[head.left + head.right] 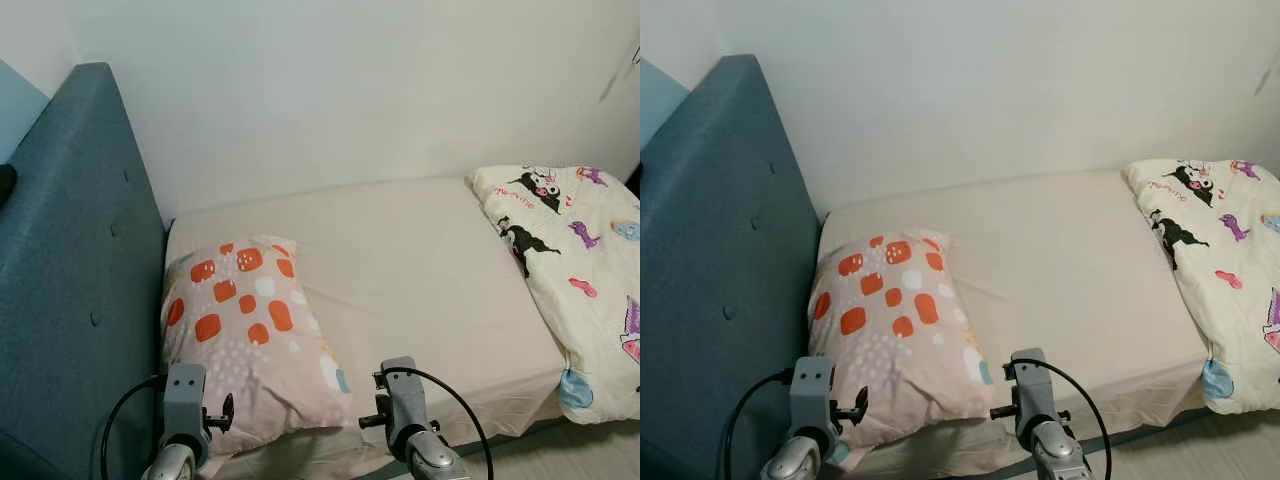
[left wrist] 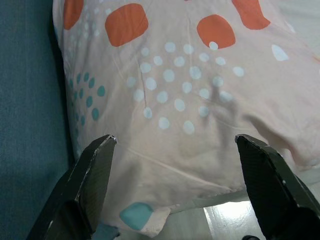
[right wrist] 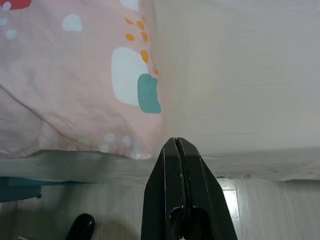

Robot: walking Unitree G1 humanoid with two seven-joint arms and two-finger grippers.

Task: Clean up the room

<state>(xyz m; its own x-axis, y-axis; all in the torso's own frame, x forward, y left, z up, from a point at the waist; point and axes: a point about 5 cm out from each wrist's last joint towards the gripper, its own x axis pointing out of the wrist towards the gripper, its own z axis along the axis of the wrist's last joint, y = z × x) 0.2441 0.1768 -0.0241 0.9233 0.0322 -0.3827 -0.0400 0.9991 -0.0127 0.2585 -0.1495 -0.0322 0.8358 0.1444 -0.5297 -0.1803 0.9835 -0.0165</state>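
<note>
1 pillow [image 1: 245,335] near-left on bed [image 1: 420,270] | 1 blanket [image 1: 575,270] right | L gripper [image 2: 175,150] jaws apart over pillow | R gripper [image 3: 176,145] jaws together at near edge

Left gripper [image 2: 175,145] fingers spread wide — over the pillow's [image 2: 190,95] near edge; blue headboard [image 2: 27,100] alongside, pale floor [image 2: 225,217] below the edge.
</note>
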